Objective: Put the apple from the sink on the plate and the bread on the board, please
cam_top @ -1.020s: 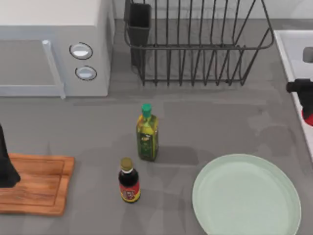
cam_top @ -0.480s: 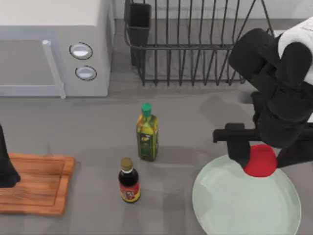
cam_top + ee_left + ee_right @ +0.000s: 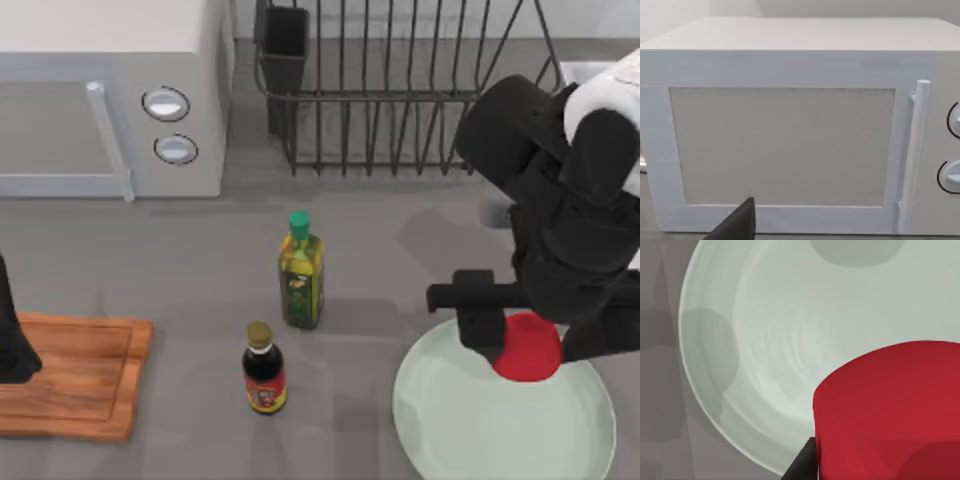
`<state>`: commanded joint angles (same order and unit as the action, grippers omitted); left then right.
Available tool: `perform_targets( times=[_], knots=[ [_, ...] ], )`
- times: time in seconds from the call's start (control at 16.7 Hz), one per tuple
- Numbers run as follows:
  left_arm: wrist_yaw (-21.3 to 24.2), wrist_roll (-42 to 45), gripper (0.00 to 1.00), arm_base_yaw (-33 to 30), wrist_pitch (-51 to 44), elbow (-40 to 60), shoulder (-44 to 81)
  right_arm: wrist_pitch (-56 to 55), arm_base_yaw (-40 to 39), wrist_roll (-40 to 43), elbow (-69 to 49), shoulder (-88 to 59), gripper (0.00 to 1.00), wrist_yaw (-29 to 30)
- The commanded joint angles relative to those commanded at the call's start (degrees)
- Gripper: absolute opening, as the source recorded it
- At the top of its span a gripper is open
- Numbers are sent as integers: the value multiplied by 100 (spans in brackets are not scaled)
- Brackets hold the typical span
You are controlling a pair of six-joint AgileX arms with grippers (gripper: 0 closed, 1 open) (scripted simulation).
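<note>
Since half a second ago the right gripper (image 3: 527, 340) has carried the apple (image 3: 527, 347) further in over the plate (image 3: 450, 420). Left of the plate, the left arm sits parked at the board (image 3: 80, 375), jaws impossible to tell. The right jaws pinch the apple above the plate; releasing it remains, then the bread, which I cannot locate.

You're looking at a kitchen: a grey counter (image 3: 180, 250) carries a microwave (image 3: 110, 95), dish rack (image 3: 400, 90), oil bottle (image 3: 301, 272) and sink (image 3: 590, 90).
</note>
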<state>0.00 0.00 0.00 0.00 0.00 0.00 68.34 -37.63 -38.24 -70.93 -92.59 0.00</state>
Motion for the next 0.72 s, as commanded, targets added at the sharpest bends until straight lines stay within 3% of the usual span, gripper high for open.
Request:
perform_targets(
  times=[0.72],
  knots=[
    [0,0,100,0,0,0,0,0,0,0,0,0,98,0]
  ],
)
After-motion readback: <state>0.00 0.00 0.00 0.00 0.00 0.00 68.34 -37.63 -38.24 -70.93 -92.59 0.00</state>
